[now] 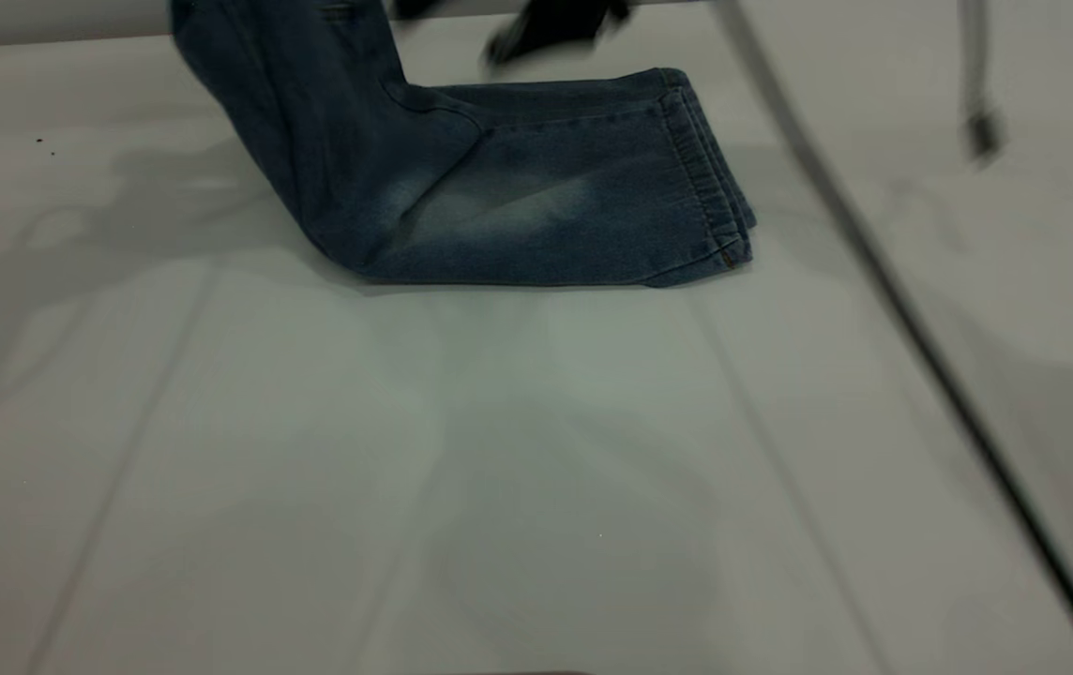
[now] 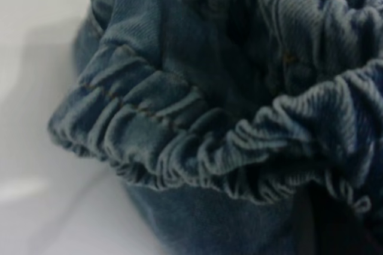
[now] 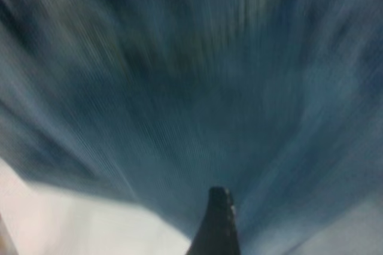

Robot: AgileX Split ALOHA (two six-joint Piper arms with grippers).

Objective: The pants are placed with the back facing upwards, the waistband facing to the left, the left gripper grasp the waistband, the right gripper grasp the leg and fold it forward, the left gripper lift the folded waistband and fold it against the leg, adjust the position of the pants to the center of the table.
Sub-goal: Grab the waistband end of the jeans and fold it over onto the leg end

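Note:
The pants (image 1: 499, 197) are folded lengthwise at the far middle of the table (image 1: 536, 469). The leg (image 1: 546, 206) lies flat with a pale faded patch, its stitched hem (image 1: 710, 178) at the right. The waist end (image 1: 283, 84) rises steeply off the table and leaves the exterior view at the top left, where my left gripper is out of sight. In the left wrist view the ruched waistband (image 2: 239, 147) fills the frame, held up, with a dark finger (image 2: 314, 225) under it. My right gripper (image 1: 546, 33), blurred, hovers above the leg's far edge. One of its fingertips (image 3: 219, 207) stands alone over the denim.
A blurred black cable (image 1: 884, 281) runs diagonally across the right side of the table. Another blurred dark piece (image 1: 982, 131) hangs at the far right. The pants cast a soft shadow (image 1: 152, 187) to the left.

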